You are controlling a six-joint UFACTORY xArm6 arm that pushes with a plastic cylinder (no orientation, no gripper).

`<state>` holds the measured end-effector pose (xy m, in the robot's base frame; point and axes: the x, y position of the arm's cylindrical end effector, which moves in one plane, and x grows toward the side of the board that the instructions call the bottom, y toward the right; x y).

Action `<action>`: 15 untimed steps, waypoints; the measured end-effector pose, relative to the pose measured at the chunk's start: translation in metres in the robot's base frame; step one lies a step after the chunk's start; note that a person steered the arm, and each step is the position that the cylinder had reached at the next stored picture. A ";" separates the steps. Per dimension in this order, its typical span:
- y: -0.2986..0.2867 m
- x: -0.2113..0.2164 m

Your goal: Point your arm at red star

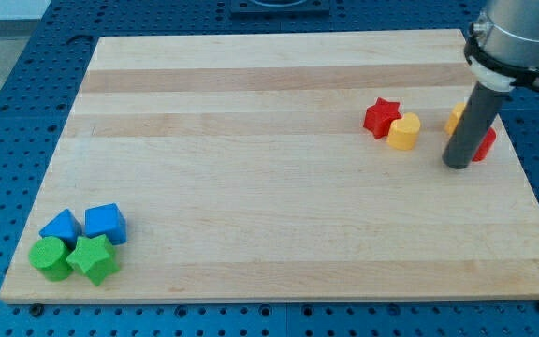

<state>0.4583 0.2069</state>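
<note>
The red star (pixel 380 117) lies on the wooden board (pixel 269 187) at the view's upper right. A yellow block (pixel 403 132) touches its lower right side. My tip (pixel 457 165) stands on the board to the right of both, about a block's width from the yellow one. The rod hides part of a red block (pixel 486 143) and an orange-yellow block (pixel 455 117) just behind it.
At the view's lower left sits a cluster: two blue blocks (pixel 62 227) (pixel 105 223), a green round block (pixel 50 257) and a green star (pixel 94 258). The board's right edge runs close to my rod.
</note>
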 end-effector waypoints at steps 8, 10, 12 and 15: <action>-0.059 0.008; -0.082 0.008; -0.097 0.008; -0.119 0.008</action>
<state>0.4660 0.0883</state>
